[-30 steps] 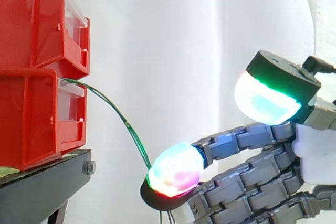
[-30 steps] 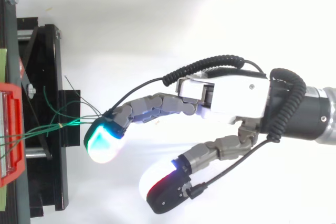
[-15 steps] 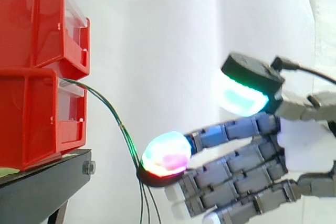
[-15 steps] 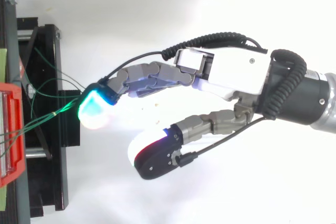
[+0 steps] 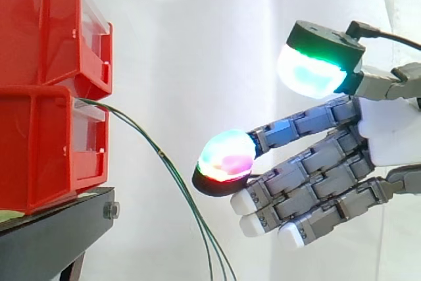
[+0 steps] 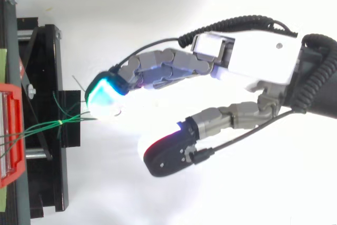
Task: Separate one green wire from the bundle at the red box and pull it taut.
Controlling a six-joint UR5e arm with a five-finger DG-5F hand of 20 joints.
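Side view, then top: hand spread beside slack wires

Side view: the hand (image 5: pixel 388 136) is reaching in from the right, fingers straight, thumb lifted well apart, holding nothing. Green wires (image 5: pixel 162 156) are trailing from the lower bin (image 5: pixel 39 149) at left and sagging toward bottom centre, just beside the leading fingertip (image 5: pixel 227 156); I cannot tell if they are touching.

Top view: the wires (image 6: pixel 52 125) are crossing the stand (image 6: pixel 47 77) at left. They are looking thin, light, limp and slippery; pinching one strand on the hanging run beside the fingertip seems best.
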